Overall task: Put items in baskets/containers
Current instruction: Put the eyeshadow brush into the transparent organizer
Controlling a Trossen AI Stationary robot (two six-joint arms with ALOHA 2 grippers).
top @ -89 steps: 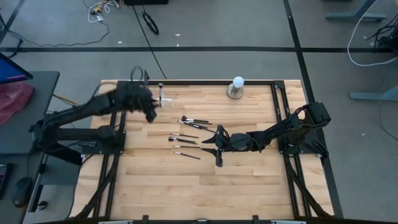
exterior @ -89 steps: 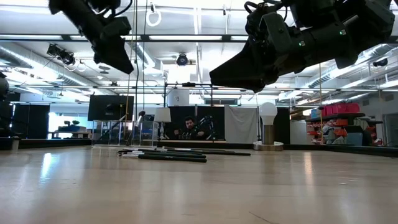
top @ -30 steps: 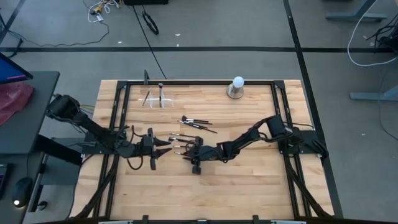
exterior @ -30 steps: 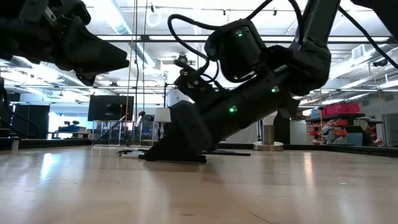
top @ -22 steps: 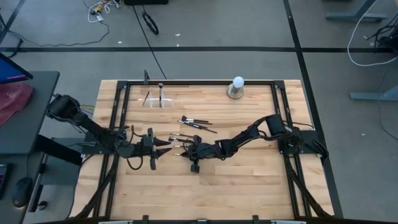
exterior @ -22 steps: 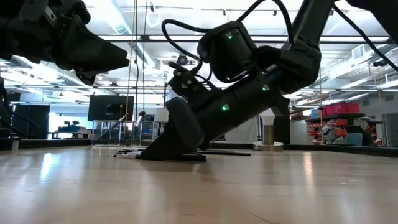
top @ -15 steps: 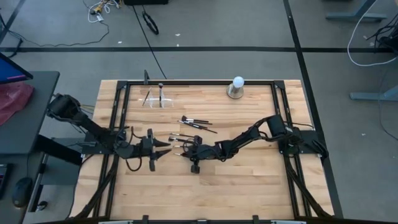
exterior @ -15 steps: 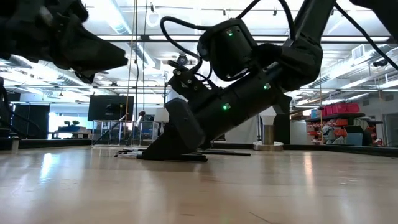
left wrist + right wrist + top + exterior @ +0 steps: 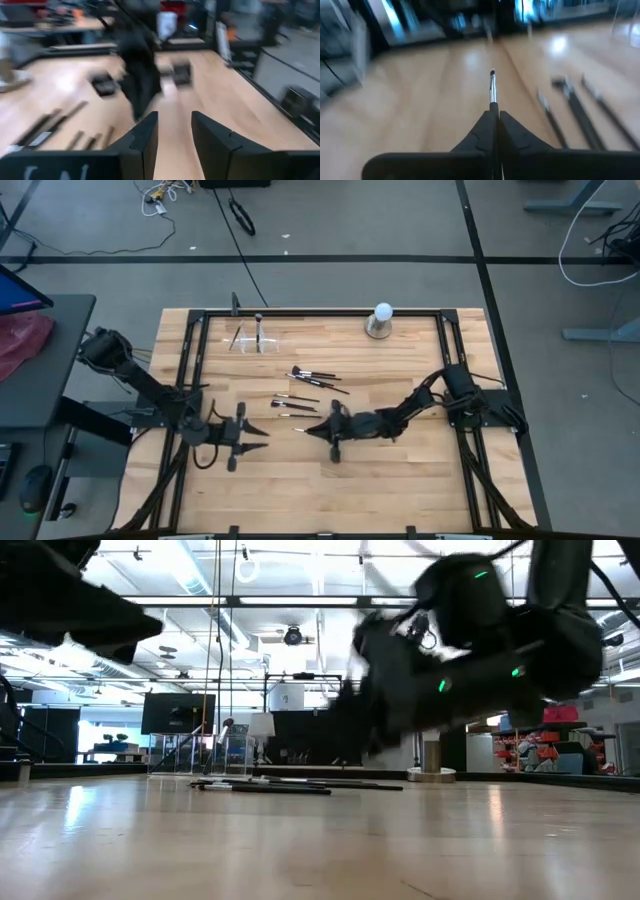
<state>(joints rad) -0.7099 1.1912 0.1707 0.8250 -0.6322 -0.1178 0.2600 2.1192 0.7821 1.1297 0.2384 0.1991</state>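
Makeup brush (image 9: 492, 89) is pinched in the right end effector (image 9: 318, 429), mid-worktop (image 9: 400, 480) in the high view; other brushes (image 9: 312, 377) lie just beyond, clear holder (image 9: 253, 340) at far-left edge. Low view: blurred, probably lifted clear. Left wrist view: left end effector (image 9: 173, 136) spread, empty.

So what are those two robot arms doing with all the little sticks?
Those sticks are makeup brushes, and they belong in the clear holder at the back of the table. The right gripper is pinching one thin brush just above the wood. The left gripper waits nearby with nothing between its fingers. Several brushes lie loose, and two already stand in the holder.
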